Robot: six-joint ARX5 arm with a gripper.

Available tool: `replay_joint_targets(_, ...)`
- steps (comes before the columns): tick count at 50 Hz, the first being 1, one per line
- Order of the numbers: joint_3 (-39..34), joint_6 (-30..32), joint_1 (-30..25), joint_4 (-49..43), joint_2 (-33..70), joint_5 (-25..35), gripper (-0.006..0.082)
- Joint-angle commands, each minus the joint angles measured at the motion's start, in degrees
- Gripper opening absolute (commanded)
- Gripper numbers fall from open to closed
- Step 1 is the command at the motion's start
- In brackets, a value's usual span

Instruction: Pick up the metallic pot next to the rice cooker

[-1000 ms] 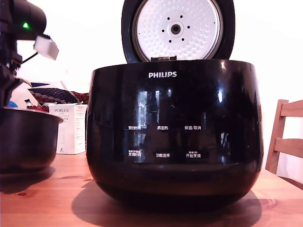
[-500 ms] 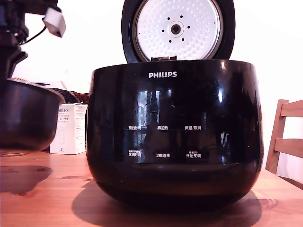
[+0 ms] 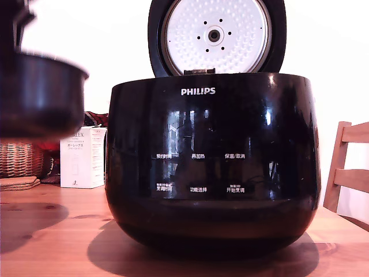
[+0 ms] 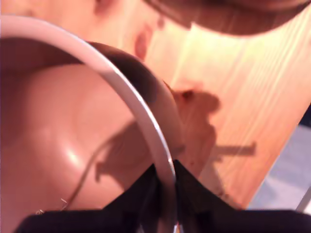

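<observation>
The metallic pot (image 3: 40, 98), dark and round with a thin rim, hangs in the air at the exterior view's left, well above the wooden table (image 3: 57, 231). In the wrist view its pale rim (image 4: 121, 92) curves across the picture and its inside (image 4: 58, 136) looks empty. My gripper (image 4: 165, 182) is shut on that rim, one dark finger (image 4: 138, 191) inside the pot and one outside. In the exterior view only a dark part of the arm (image 3: 17, 23) shows above the pot. The rice cooker (image 3: 213, 161), glossy black with a PHILIPS logo, stands beside it with its lid (image 3: 216, 36) open.
A white box (image 3: 82, 157) stands behind the pot's place, with a wicker basket (image 3: 23, 158) at the exterior view's left. A wooden chair back (image 3: 349, 167) is at the right edge.
The pot has risen off the table, from resting on it earlier to hanging well above it now. The arm has moved up out of the exterior view with it.
</observation>
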Motion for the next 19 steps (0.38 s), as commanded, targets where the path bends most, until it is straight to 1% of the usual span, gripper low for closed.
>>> replay_joint_targets(1, 1.6, -0.4, -0.3, 0.9, -1.6, -0.3, -0.0022)
replay_joint_targets(19, 1.6, -1.2, -1.1, 0.9, -3.6, -0.4, -0.0021)
